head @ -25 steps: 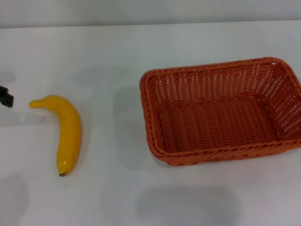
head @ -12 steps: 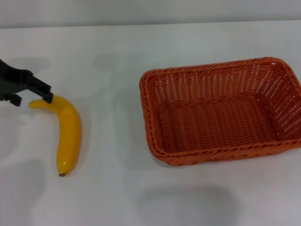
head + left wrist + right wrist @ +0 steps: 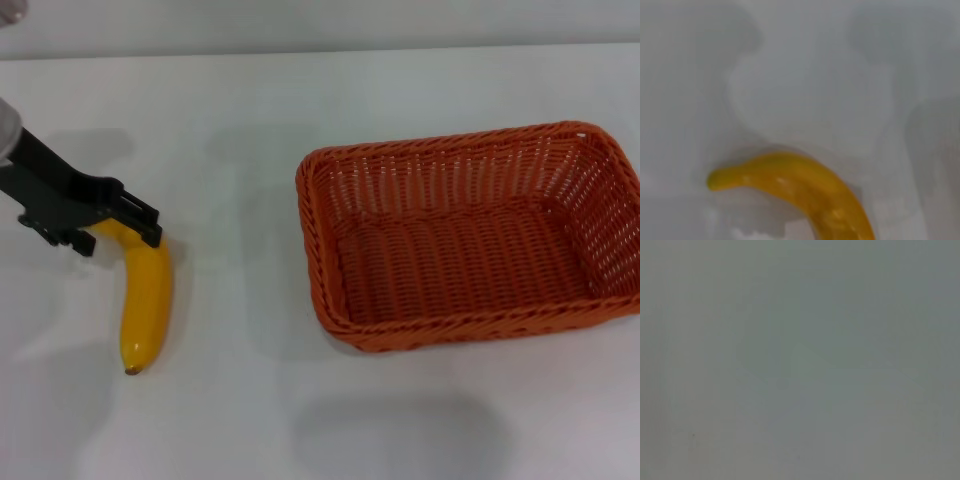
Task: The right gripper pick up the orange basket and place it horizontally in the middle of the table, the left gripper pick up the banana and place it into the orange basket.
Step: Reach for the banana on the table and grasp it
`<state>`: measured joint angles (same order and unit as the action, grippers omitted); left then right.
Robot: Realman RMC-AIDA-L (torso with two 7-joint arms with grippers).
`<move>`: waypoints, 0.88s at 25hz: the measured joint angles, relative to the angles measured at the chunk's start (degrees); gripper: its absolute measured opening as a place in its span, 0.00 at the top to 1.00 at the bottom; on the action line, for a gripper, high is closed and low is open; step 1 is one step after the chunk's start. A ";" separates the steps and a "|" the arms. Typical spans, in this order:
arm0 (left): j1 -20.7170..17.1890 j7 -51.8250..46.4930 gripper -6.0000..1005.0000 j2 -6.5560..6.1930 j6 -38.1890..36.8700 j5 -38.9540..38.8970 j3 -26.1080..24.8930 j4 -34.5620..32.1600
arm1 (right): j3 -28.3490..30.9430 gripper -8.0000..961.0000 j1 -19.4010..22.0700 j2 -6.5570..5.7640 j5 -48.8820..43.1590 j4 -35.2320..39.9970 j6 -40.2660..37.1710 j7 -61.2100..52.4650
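left gripper over the banana's stem end

in the head view the left gripper (image 3: 115, 228) reaches in from the left edge of the frame, its black jaws set over the stem end of the banana (image 3: 145, 295) at the left of the white desk (image 3: 230, 120). the jaws stand apart, one dark tip on each side of the upper part of the fruit; whether they touch it i cannot tell. the banana lies flat, its length running down the frame, with the small dark tip at the bottom.

the left wrist view shows the banana (image 3: 805, 187) low in the frame, curved and lying on the desk (image 3: 805, 75), with soft shadows around it.

the orange basket (image 3: 470, 330) sits upright on the desk at the right of the head frame, long side running left to right, well apart from the banana.

the right wrist view shows only a plain grey surface, and the right gripper does not appear in any view.
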<state>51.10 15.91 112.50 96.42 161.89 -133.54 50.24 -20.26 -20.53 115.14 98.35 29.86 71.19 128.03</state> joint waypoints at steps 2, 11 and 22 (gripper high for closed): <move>0.52 -1.08 0.20 0.52 -0.32 -0.13 1.11 -1.09 | -0.29 0.10 0.00 0.00 -0.02 -0.09 0.00 0.52; 3.17 -4.56 0.20 1.02 -0.89 0.28 6.22 -5.79 | -0.40 0.10 0.19 0.00 -0.29 -0.83 -0.14 1.79; 3.99 -6.68 0.20 1.10 -0.89 0.34 10.85 -8.13 | -0.41 0.10 1.26 -0.09 -0.06 -0.95 -0.06 1.94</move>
<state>55.09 9.22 113.60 95.53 162.23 -122.69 42.11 -20.67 -19.28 115.05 98.28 28.91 71.13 129.97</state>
